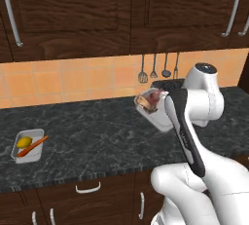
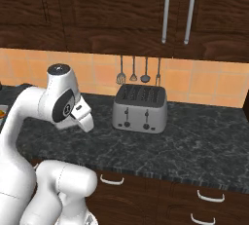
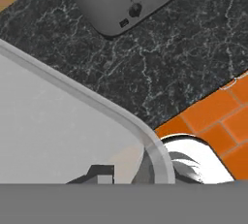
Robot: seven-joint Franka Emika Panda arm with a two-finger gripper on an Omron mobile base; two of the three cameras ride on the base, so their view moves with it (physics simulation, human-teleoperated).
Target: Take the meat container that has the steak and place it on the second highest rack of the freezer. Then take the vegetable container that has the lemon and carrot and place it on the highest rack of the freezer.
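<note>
Dark marbled stone counter [image 1: 97, 141] seen spanning scene. Clear rectangular meat container [image 1: 151, 113] with reddish-brown steak [image 1: 153, 98] held tilted above counter, right of centre, clamped by gripper [image 3: 123, 177]. Second clear tray [image 1: 27, 146] with yellow lemon [image 1: 24, 142], orange carrot [image 1: 33, 146] lay far left.

- Two trays: one [image 1: 154, 108] up off the counter, one [image 1: 27, 146] lying on it.
- One steak [image 1: 151, 97], in the raised tray.
- One lemon [image 1: 24, 142].
- One carrot [image 1: 32, 146], beside the lemon.
- One toaster [image 2: 140, 108].
- Four utensils [image 2: 133, 71] hanging on the wall.
- Three drawer handles [image 2: 112, 180] seen from the right.
</note>
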